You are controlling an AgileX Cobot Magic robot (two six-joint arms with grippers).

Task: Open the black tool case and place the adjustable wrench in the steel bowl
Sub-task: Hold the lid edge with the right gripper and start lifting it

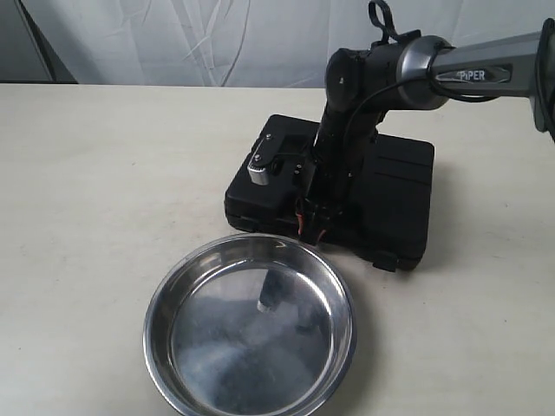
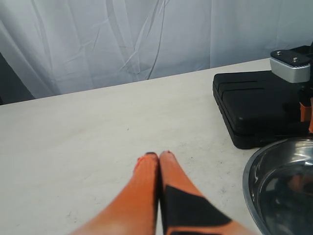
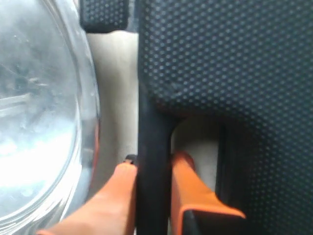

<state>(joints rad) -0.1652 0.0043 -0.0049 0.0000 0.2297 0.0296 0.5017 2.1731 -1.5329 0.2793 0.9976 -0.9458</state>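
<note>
The black tool case [image 1: 401,180] lies shut on the table, just behind the steel bowl [image 1: 225,351], which holds nothing. My right gripper [image 1: 314,222] reaches down at the case's front edge. In the right wrist view its orange fingers [image 3: 120,181] are shut on either side of the case's handle bar [image 3: 154,122], with the bowl's rim [image 3: 90,112] close beside. The adjustable wrench is hidden. My left gripper [image 2: 159,155] hovers shut and empty over bare table, left of the case [image 2: 254,105] and bowl [image 2: 283,191]; the exterior view does not show it.
A small latch [image 1: 381,258] sticks out at the case's front right, and one [image 3: 103,14] shows near the bowl. The right arm's silver camera block [image 1: 263,166] hangs over the lid. A white curtain [image 2: 146,34] backs the table.
</note>
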